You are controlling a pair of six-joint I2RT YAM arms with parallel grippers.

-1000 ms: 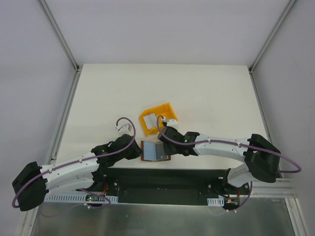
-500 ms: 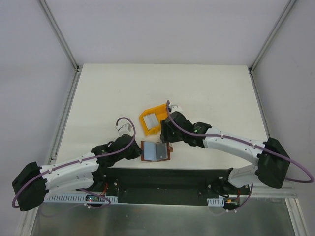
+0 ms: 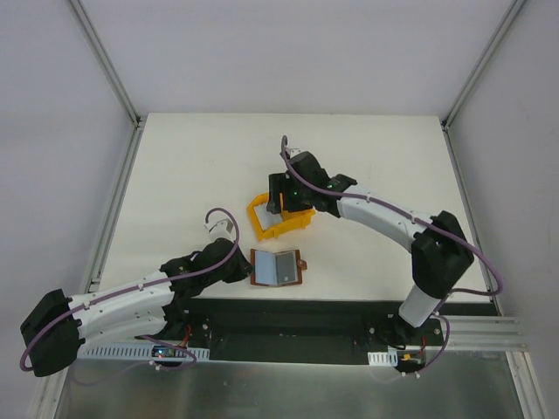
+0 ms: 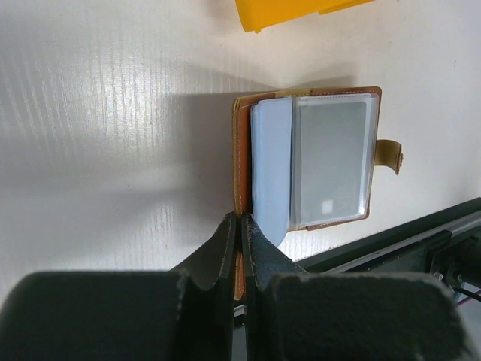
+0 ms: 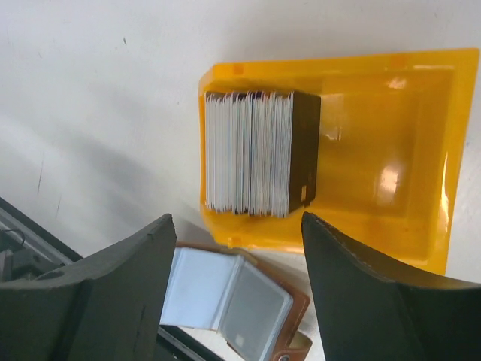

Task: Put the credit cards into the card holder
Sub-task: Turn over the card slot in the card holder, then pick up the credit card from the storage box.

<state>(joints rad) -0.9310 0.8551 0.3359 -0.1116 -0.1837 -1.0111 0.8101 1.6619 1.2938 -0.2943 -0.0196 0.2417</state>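
Observation:
The card holder (image 3: 278, 268) lies open near the table's front edge, brown outside with clear grey sleeves inside; it also shows in the left wrist view (image 4: 331, 162) and the right wrist view (image 5: 248, 308). My left gripper (image 3: 245, 270) (image 4: 240, 223) is shut on the holder's brown left cover edge. The credit cards (image 5: 246, 153) stand on edge as a stack of several white cards in the yellow bin (image 5: 391, 173), with a dark piece (image 5: 304, 150) at the stack's right end. My right gripper (image 3: 282, 199) (image 5: 237, 219) is open and empty above the bin (image 3: 259, 223), partly hiding the cards in the top view.
The black mounting rail (image 3: 288, 319) runs right below the card holder at the table's front edge. The holder's snap tab (image 4: 391, 156) sticks out on its right side. White enclosure walls stand at the left, right and back.
My right gripper has left the card holder and moved away from me to hang over the yellow bin. The left gripper and the holder have stayed put.

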